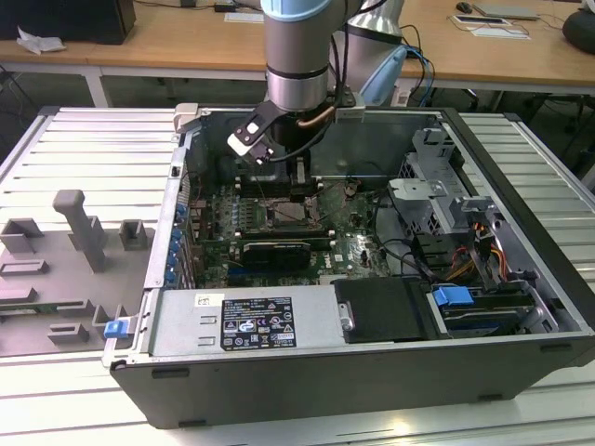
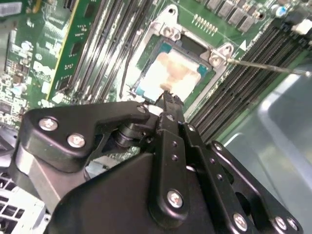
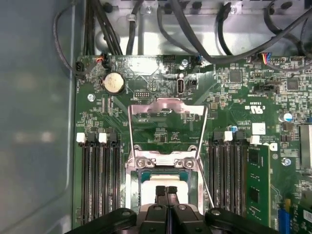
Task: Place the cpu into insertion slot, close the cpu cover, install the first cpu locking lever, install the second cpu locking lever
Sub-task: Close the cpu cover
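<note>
Exterior view: tool [image 1: 301, 189] hung inside open computer case [image 1: 372, 372] | second wrist view: fingers [image 2: 168, 105] were pressed together, gripping nothing, tips over cpu [image 2: 175, 73] lying in socket [image 2: 168, 31] | first wrist view: cpu cover [image 3: 168, 102] stood raised open.

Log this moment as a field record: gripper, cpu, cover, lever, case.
gripper: fingers together, tips at the cpu's edge; contact cannot be told
cpu: lying flat in the socket, pale face up
cover: swung open, back from the socket, not over the cpu
lever: thin rod sticking out from the socket's corner, not latched
memory slots: dark rows on both sides of the socket
case: open, on its side on a slatted table
</note>
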`<move>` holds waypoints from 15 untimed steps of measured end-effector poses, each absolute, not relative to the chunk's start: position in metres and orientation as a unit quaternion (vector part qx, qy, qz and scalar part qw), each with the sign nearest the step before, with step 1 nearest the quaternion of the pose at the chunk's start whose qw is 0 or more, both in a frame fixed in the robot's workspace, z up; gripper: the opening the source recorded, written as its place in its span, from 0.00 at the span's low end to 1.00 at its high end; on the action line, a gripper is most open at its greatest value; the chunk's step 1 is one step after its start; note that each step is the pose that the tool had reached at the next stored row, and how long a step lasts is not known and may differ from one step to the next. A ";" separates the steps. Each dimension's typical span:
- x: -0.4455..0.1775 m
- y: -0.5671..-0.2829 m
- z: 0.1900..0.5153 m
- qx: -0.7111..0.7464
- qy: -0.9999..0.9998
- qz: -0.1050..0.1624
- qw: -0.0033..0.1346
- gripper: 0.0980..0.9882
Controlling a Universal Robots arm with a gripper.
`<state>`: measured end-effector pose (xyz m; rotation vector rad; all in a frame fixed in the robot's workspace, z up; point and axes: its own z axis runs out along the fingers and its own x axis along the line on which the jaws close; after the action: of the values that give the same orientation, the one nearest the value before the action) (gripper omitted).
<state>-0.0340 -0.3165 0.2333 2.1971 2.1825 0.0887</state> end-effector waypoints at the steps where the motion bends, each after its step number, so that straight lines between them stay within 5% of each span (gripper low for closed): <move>1: -0.034 -0.316 0.237 0.709 0.704 0.028 0.021 0.01; 2: -0.034 -0.316 0.240 0.709 0.704 0.027 0.021 0.01; 4: -0.020 -0.316 0.250 0.710 0.705 0.009 -0.003 0.01; 15: -0.008 -0.316 0.265 0.693 0.720 0.010 -0.003 0.01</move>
<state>-0.0084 -0.3163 0.2645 2.1825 2.2678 0.0302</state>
